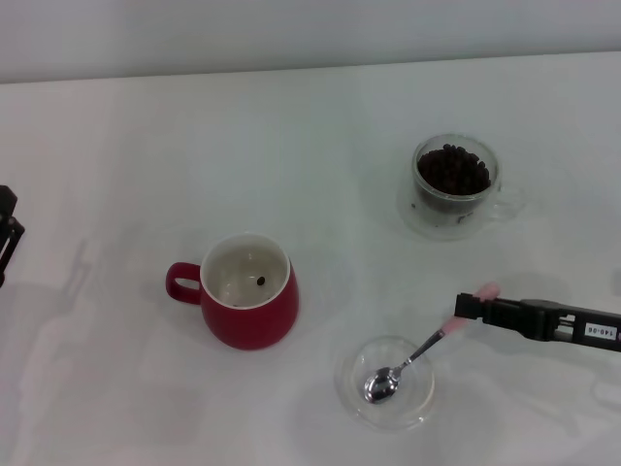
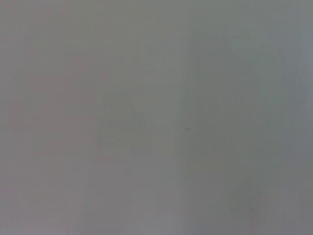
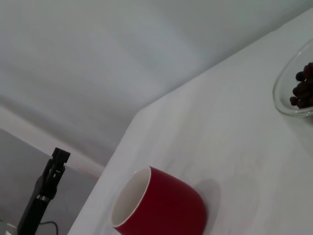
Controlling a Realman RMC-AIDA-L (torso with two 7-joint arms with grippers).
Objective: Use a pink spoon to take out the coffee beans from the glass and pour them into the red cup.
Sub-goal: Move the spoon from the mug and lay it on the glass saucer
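the right tool (image 1: 466, 309) is clamped on the pale pink handle of the metal-bowled pink spoon (image 1: 412, 357); the clear double-walled glass (image 1: 456, 184) of dark coffee beans (image 1: 452, 170) lies straight beyond it.

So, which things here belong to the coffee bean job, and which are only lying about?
Job:
- pink spoon, in the right gripper
- coffee beans
- glass
- red cup
- clear dish under the spoon's bowl

Lying about:
- left gripper, parked at the table's edge
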